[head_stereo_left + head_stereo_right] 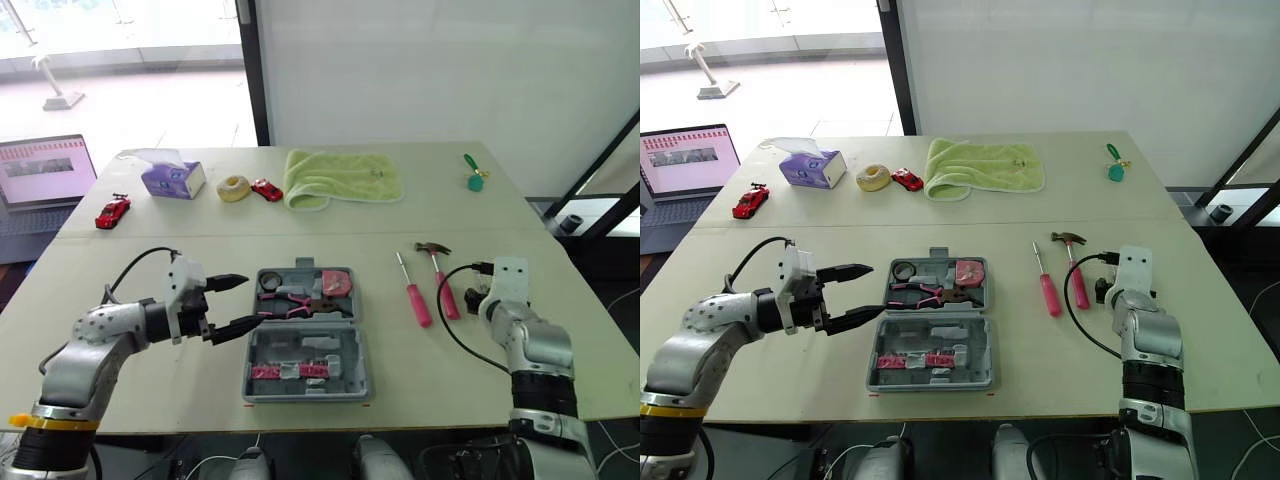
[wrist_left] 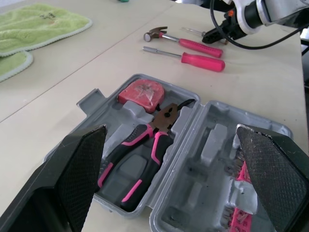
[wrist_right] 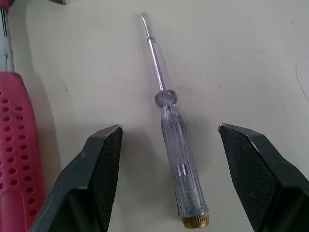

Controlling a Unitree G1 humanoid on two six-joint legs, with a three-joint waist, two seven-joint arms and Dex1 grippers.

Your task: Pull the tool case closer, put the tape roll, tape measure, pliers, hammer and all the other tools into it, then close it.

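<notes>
The grey tool case [image 1: 352, 372] lies open at the table's front middle. Its far half holds pink-handled pliers [image 2: 145, 150], a red tape measure [image 2: 140, 93] and a dark ring [image 1: 268, 283]; pink bits sit in the near half. My left gripper [image 1: 235, 303] hovers open just left of the case, with nothing between its fingers. To the case's right lie a pink screwdriver [image 1: 413, 293] and a pink-handled hammer [image 1: 440, 275]. My right gripper [image 3: 169, 133] is open beside the hammer, its fingers on either side of a clear screwdriver [image 3: 176, 154] that lies on the table.
Along the back of the table are a green towel [image 1: 340, 177], a pale tape roll [image 1: 233, 188], a red toy car [image 1: 266, 189], a tissue box [image 1: 172, 180] and a green item [image 1: 474, 175]. Another red car [image 1: 112, 211] is at the left. A laptop [image 1: 40, 175] stands off the table.
</notes>
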